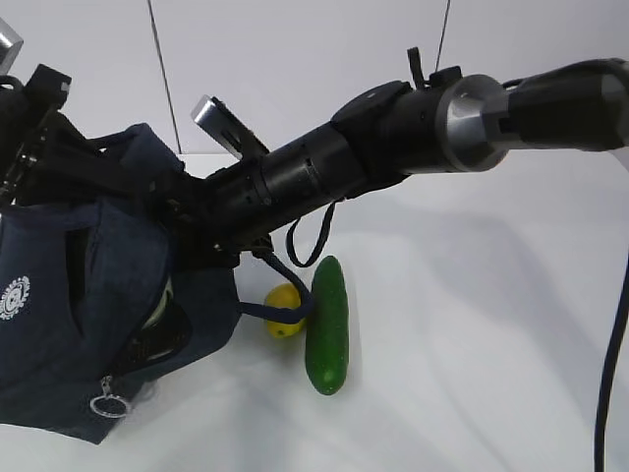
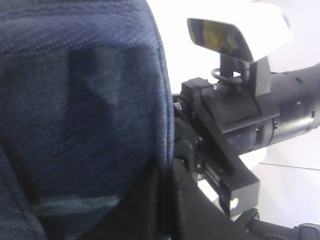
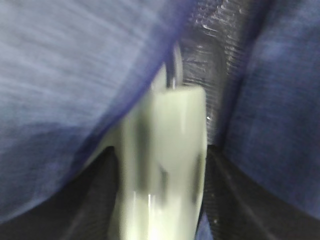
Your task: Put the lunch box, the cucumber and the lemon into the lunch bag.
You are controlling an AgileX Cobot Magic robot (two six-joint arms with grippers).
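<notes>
The lunch box (image 3: 160,170), identified by its pale sage-green lid, was found inside the mouth of the lunch bag (image 1: 88,295), with silver foil lining seen just behind it in the right wrist view. That view was blurred. The right end effector was seen to reach into the bag opening from the right; its fingertips were hidden by fabric in the exterior view, and dark shapes flanked the lid on both sides close up, consistent with a clamp on the lunch box. The bag stood at the left of the white desk (image 1: 491,344), its navy fabric gathered around the arm. A round white emblem (image 1: 12,295) was noted on its front panel; its lettering could not be read. A metal ring pull (image 1: 108,403) hung at the lower front corner. The left end effector was held at the bag's upper left edge, hidden among fabric, its jaws together; what it pinched could not be confirmed. The lemon (image 1: 283,311) and cucumber (image 1: 327,339) lay on the desk just right of the bag, side by side, a bag strap (image 1: 280,310) crossing the lemon.
</notes>
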